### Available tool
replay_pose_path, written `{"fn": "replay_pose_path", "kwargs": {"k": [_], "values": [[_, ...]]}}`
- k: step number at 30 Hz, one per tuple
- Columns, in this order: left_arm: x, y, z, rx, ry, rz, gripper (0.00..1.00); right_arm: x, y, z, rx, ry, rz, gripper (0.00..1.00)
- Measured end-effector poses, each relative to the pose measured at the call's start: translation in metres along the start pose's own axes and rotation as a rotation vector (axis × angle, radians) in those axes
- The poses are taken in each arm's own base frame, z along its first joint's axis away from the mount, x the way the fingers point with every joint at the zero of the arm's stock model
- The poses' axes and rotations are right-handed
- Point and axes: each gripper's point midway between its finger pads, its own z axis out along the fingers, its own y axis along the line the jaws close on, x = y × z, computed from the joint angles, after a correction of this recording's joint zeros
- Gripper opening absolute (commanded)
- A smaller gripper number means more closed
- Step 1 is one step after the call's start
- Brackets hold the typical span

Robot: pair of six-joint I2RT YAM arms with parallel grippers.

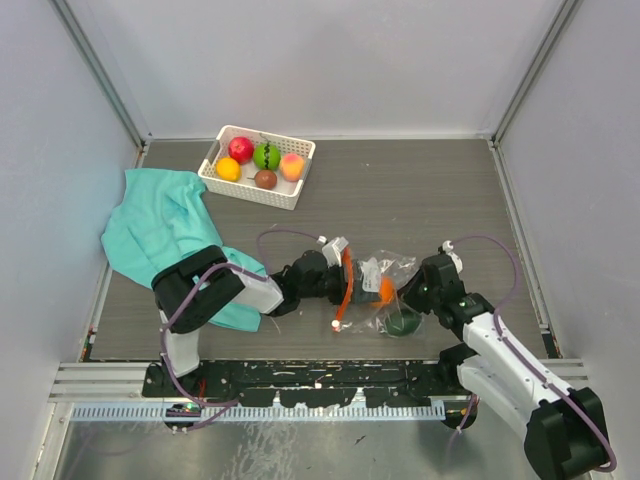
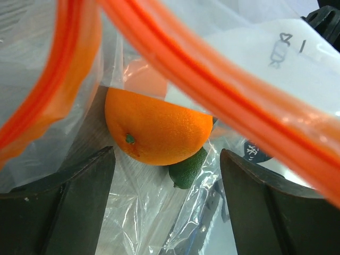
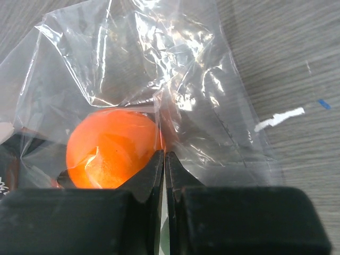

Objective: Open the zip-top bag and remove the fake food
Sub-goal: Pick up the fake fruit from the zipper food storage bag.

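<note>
The clear zip-top bag [image 1: 385,278] lies at the table's middle front, its orange-red zipper strip [image 1: 346,285] open toward my left arm. My left gripper [image 1: 338,270] is open at the bag's mouth; its wrist view looks under the zipper strip [image 2: 212,85] at an orange fruit [image 2: 156,127] and a dark green fruit [image 2: 188,169] inside, ahead of the fingers [image 2: 79,202]. My right gripper [image 1: 415,292] is shut on the bag's plastic [image 3: 175,95] at its closed end, right beside the orange fruit [image 3: 111,149]. The dark green fruit [image 1: 403,322] shows near it.
A white slotted basket [image 1: 215,178] at the back left holds red, green, peach, yellow and brown fruits. A teal cloth [image 1: 160,225] lies at the left, under my left arm. Grey walls stand on three sides.
</note>
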Motion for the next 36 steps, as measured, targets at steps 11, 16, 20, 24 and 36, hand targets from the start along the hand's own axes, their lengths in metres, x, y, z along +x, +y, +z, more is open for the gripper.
{"fn": "replay_pose_path", "kwargs": {"k": [11,16,20,24,36], "values": [[-0.017,0.006,-0.003,-0.105,-0.028,0.077,0.9,0.0,0.014,0.016,-0.055,0.031,-0.047,0.15],[-0.028,0.01,0.0,-0.172,-0.022,0.137,0.92,-0.002,0.019,0.021,-0.075,0.027,-0.08,0.17],[-0.036,0.015,0.0,-0.216,-0.013,0.183,0.93,-0.008,0.026,0.026,-0.089,0.016,-0.099,0.17],[-0.047,0.019,-0.002,-0.256,-0.001,0.224,0.92,-0.014,0.031,0.031,-0.101,0.005,-0.106,0.18],[-0.084,0.04,-0.006,-0.362,0.017,0.334,0.78,-0.041,0.037,0.035,-0.144,-0.047,-0.096,0.25]]}}
